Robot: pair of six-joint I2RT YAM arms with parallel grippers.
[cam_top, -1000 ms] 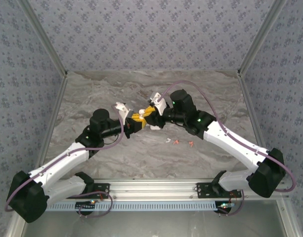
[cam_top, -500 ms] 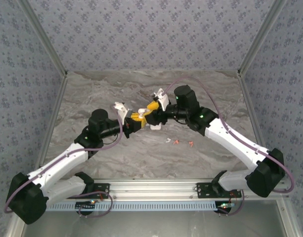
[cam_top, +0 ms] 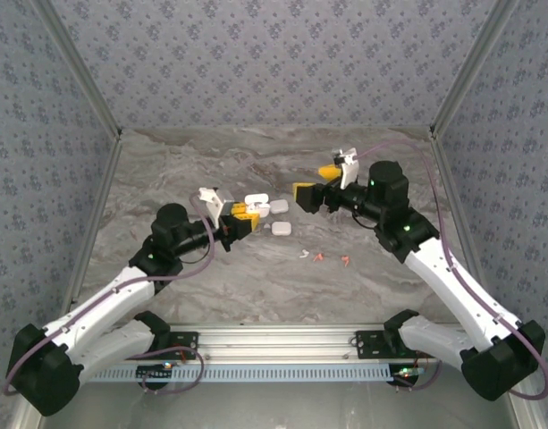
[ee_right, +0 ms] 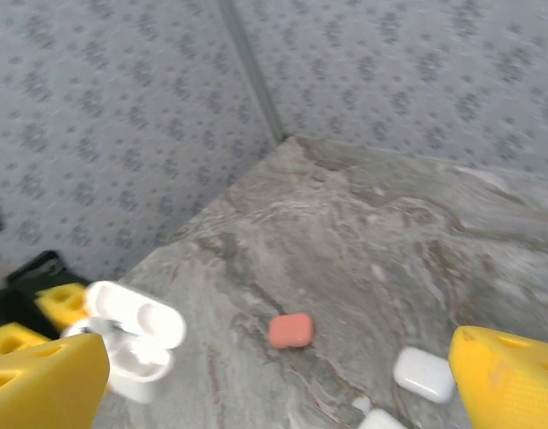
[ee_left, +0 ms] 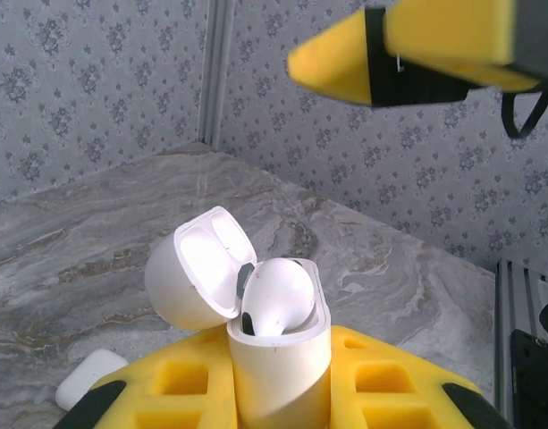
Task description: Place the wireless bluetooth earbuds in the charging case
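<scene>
One earbud seated, more still out.
The left hand (cam_top: 240,219) is clamped on the open charging case (ee_left: 278,357), with a white earbud (ee_left: 275,299) sitting inside. The right hand (cam_top: 316,182) hangs spread wide and empty, well apart. Several loose earbuds (cam_top: 318,257) lie on the table (cam_top: 211,286), so the task looks only partly done.

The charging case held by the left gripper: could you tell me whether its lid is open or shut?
Open. The lid is hinged back off the charging case, and a white earbud sits in the exposed well.
</scene>
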